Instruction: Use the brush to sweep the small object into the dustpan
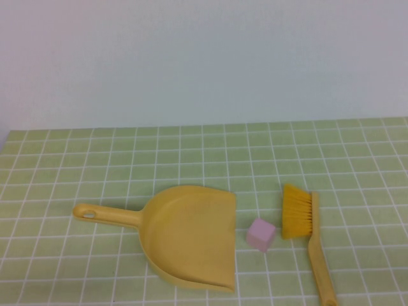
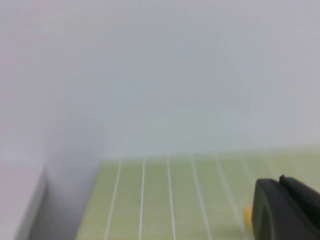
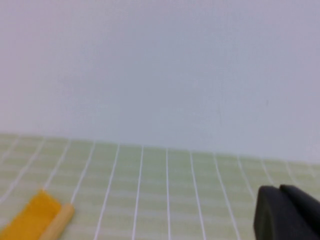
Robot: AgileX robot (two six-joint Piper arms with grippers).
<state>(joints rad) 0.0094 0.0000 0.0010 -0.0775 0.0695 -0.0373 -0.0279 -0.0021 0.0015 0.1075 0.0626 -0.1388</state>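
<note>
A pink cube sits between the yellow dustpan and brush. The left gripper and right gripper hang near, both empty.

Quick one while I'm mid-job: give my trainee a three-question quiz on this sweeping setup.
1. True or false: the pink cube lies inside the dustpan.
2. What lies nearest the cube on the robot's right? A) brush B) dustpan C) nothing
3. Fill in: the brush bristles point ____ the dustpan.

Key:
1. False; it sits on the mat just off the pan's open edge.
2. A.
3. Toward.

Left claw and right claw each show only in their own wrist view, clear of everything.
</note>
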